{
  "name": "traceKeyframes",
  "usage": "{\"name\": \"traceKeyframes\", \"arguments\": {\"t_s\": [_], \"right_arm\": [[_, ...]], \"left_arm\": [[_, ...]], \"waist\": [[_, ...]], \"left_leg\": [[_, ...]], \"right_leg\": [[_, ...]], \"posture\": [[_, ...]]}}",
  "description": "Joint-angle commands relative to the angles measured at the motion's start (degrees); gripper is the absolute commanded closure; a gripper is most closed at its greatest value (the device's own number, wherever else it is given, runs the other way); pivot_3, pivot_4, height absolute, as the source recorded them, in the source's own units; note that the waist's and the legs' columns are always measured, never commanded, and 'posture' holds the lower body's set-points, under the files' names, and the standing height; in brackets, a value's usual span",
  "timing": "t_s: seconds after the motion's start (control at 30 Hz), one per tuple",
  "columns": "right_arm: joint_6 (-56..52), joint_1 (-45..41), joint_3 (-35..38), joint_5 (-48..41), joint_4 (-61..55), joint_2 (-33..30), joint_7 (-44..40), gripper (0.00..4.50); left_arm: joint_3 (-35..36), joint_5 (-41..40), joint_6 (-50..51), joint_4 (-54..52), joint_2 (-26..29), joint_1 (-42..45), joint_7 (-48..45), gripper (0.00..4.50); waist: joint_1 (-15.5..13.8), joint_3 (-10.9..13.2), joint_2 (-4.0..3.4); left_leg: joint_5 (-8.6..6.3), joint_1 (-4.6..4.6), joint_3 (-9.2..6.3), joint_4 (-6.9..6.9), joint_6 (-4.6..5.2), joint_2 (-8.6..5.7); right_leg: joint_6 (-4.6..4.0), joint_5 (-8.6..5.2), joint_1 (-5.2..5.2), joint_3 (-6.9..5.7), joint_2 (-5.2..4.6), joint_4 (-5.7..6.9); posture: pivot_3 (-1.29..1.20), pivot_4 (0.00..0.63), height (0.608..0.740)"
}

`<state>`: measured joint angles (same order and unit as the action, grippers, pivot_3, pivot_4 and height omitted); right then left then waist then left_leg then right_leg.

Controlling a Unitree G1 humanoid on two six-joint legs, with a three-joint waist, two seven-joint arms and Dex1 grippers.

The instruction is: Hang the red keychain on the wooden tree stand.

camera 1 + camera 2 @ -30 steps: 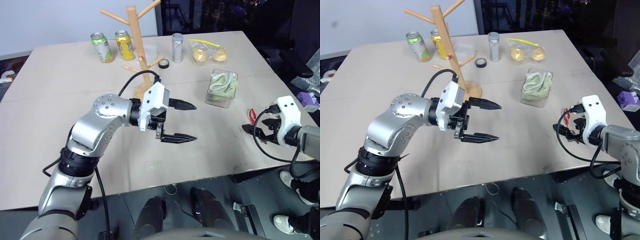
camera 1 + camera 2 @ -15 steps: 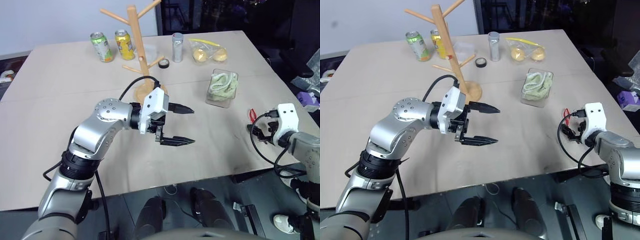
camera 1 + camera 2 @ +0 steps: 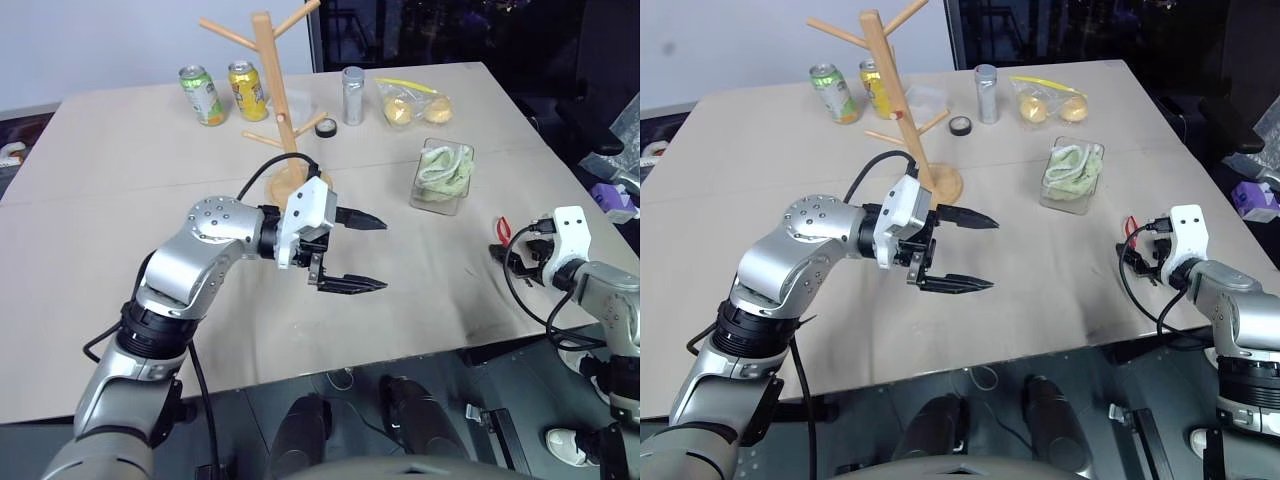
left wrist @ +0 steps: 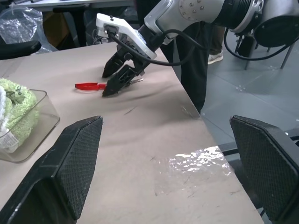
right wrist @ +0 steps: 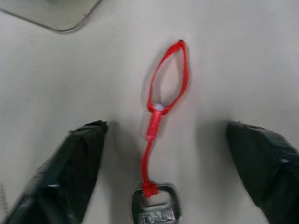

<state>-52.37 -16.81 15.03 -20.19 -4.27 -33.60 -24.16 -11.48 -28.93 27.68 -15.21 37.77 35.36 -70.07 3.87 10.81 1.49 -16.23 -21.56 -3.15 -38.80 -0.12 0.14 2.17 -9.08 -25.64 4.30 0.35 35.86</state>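
- The red keychain (image 5: 161, 107) lies flat on the tabletop (image 3: 150, 180) near its right-hand edge, its strap stretched out straight with the loop pointing away from the robot and the grey key (image 5: 154, 210) at the near end. It has not been picked up.
- The right tool (image 5: 161, 163) is lowered over the keychain with one black finger on each side of the strap. The fingers stand apart and touch nothing. Straddling the strap this way looks meant to let them close across it.
- The left tool (image 3: 360, 252) hangs above the middle of the tabletop, fingers spread wide and empty, pointing towards the right arm. It seems to be waiting, perhaps to take the keychain.
- The wooden tree stand (image 3: 268, 90) stands upright at the far side of the tabletop, well apart from the keychain, its pegs bare. The angled pegs slope upwards, so a loop dropped over one should stay put.
- Two drink cans (image 3: 205, 95) stand beside the stand. A clear tub (image 3: 443, 175) of something pale green sits between the stand and the keychain.
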Motion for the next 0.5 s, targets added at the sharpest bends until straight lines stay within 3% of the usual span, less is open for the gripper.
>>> {"name": "traceKeyframes", "arguments": {"t_s": [0.03, 0.17, 0.23, 0.5], "right_arm": [[0.0, -0.1, -1.8, -0.4, -0.3, -0.3, -1.7, 1.80], [0.9, -0.1, -2.5, -0.1, -0.5, -0.3, -2.2, 3.72], [1.6, -0.3, -2.7, 0.2, 0.0, -0.6, -2.5, 4.39], [5.4, 1.2, -3.0, 0.1, -3.0, -2.2, -5.8, 4.39]], "left_arm": [[1.1, 0.1, -0.6, -0.8, 0.4, 1.1, -0.3, 0.00], [1.0, 0.1, -0.4, -0.9, 0.2, 1.3, -0.1, 0.00], [1.0, 0.1, -0.4, -0.9, 0.2, 1.4, 0.0, 0.00], [2.0, 0.2, -0.3, 0.2, 0.8, 1.9, 0.0, 0.00]], "waist": [[0.1, 0.0, 0.00], [0.1, 0.0, 0.00], [0.1, 0.0, 0.00], [0.1, 0.0, 0.00]], "left_leg": [[0.00, 0.00, 0.00, 0.00, 0.00, 0.00], [0.00, -0.01, -0.02, 0.00, 0.00, 0.05], [0.00, -0.01, -0.02, 0.00, 0.00, 0.05], [0.00, 0.01, -0.01, 0.00, 0.00, 0.05]], "right_leg": [[0.00, 0.00, 0.00, 0.00, 0.01, 0.00], [0.00, 0.00, 0.00, 0.00, 0.07, 0.01], [0.00, 0.00, 0.00, 0.00, 0.07, 0.02], [0.00, 0.00, -0.01, 0.00, 0.07, 0.02]], "posture": [[0.00, 0.150, 0.740], [0.00, 0.150, 0.740], [0.00, 0.150, 0.740], [0.00, 0.150, 0.740]]}}
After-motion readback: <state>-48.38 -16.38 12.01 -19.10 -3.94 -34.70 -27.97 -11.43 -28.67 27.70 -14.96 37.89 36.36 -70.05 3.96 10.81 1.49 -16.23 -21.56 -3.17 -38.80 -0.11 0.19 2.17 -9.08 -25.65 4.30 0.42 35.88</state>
